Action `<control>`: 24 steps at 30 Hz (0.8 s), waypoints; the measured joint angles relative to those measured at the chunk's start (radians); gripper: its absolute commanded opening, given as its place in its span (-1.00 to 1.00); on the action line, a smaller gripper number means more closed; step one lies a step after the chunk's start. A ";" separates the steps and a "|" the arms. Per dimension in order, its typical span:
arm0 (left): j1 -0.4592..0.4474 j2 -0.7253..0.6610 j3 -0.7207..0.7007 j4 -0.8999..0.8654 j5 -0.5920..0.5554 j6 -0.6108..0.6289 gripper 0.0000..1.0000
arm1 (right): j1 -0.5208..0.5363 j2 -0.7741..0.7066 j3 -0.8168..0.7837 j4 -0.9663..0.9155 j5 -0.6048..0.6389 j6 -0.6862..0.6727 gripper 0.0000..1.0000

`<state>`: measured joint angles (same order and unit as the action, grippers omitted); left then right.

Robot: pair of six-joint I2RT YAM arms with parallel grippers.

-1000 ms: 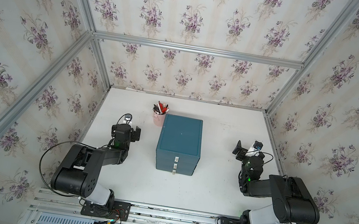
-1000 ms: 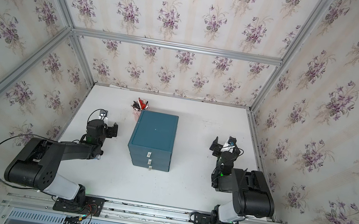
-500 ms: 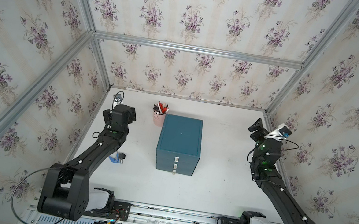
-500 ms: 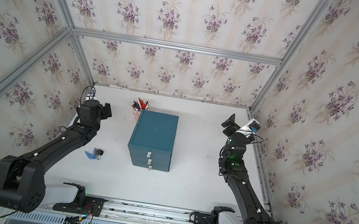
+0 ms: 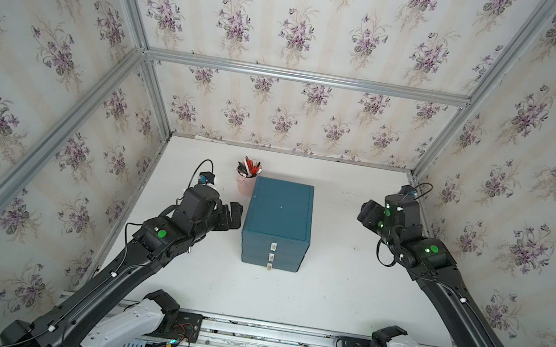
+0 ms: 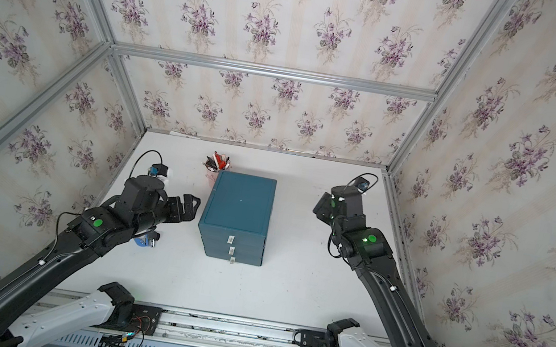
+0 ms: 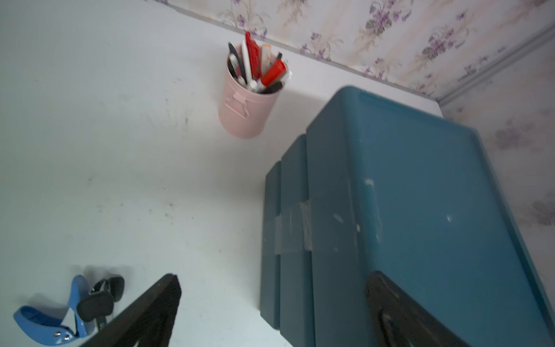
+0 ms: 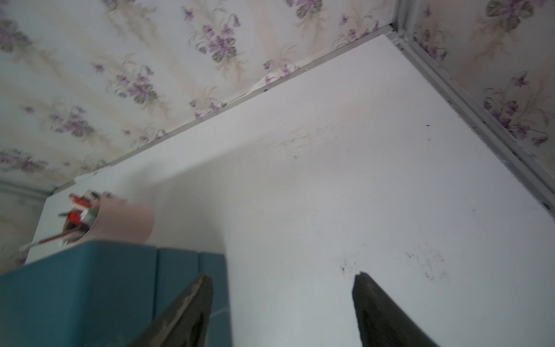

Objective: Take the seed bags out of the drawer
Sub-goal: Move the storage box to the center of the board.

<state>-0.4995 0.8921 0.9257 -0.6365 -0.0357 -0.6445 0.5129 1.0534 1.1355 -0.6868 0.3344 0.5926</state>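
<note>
Hovering either side of the chest [image 5: 278,216] on the bench [image 5: 324,297], left claw [image 5: 231,217] and right claw [image 5: 366,212] both gape empty, drawers [image 5: 270,256] shut, bags unseen, presumably inside, and likely light, floppy and slick, so pinch an edge.

Kind of place: a lab robot cell, dressed to look like a room at home.
Walls: panels of violet-flower wallpaper [image 5: 292,31] set in bare aluminium frame bars [image 5: 304,76], closing in the space ahead of and to either side of both grippers.
Surface: plain white surface [image 5: 325,293], scuffed and speckled with dark marks.
Mounting: a metal rail [image 5: 279,339] well behind the grippers carries both arm bases, with loose wiring showing.
Furnishings: a teal drawer unit [image 5: 279,213] between the left gripper [image 5: 230,217] and right gripper [image 5: 366,214], just beside the left one; a pink pen cup [image 5: 245,182] beyond the left gripper.
</note>
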 measured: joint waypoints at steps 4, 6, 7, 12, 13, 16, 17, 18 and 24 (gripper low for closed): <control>-0.013 0.018 0.039 -0.052 0.093 -0.017 1.00 | 0.178 0.033 0.115 -0.132 -0.011 0.020 0.47; -0.017 0.041 0.063 -0.054 0.137 -0.018 0.97 | 0.228 0.061 0.148 -0.162 -0.053 0.029 0.36; -0.019 0.057 0.076 -0.054 0.161 -0.020 0.96 | 0.246 0.079 0.164 -0.171 -0.087 0.029 0.32; -0.041 0.121 0.117 -0.046 0.234 -0.020 0.89 | 0.379 0.153 0.266 -0.209 -0.134 0.040 0.32; -0.044 0.134 0.119 -0.045 0.248 -0.020 0.86 | 0.389 0.157 0.271 -0.208 -0.138 0.044 0.33; -0.047 0.167 0.120 -0.035 0.273 -0.020 0.76 | 0.389 0.180 0.253 -0.209 -0.134 0.063 0.31; -0.047 0.175 0.120 -0.031 0.278 -0.020 0.73 | 0.391 0.191 0.245 -0.208 -0.152 0.063 0.30; -0.049 0.182 0.121 -0.024 0.282 -0.020 0.70 | 0.392 0.204 0.236 -0.204 -0.174 0.067 0.26; -0.050 0.227 0.138 0.003 0.285 -0.024 0.55 | 0.394 0.295 0.242 -0.188 -0.193 0.090 -0.08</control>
<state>-0.5499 1.1191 1.0637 -0.6338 0.2497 -0.6685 0.9066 1.3483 1.3773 -0.8745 0.1417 0.6823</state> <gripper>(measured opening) 0.800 0.516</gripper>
